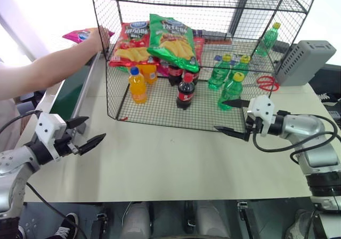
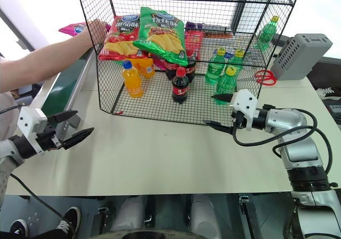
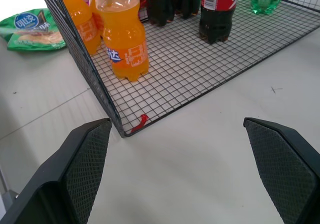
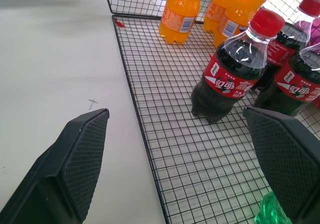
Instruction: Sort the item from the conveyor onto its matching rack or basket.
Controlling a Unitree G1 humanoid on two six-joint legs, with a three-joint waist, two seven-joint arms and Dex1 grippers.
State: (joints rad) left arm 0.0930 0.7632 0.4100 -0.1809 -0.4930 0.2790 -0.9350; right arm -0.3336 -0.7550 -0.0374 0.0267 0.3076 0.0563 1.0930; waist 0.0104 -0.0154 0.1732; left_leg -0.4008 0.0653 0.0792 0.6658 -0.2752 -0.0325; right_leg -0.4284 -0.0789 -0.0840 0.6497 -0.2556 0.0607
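Both grippers — left (image 1: pixel 88 132), right (image 1: pixel 234 119) — gape empty; a person's hand (image 1: pixel 98 39) holds the pink bag (image 1: pixel 80 34) over the conveyor (image 1: pixel 72 87) — reaching now risks collision.

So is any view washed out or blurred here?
Both eye views: background behind the black wire-mesh shelving rack is blown out white by backlight; foreground sharp. Left wrist view: overexposed corner above the green chip bag. Right wrist view: evenly lit, sharp.

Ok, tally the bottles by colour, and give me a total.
Orange bottles: 3
Dark cola bottles: 3
Green bottles: 4
Total: 10
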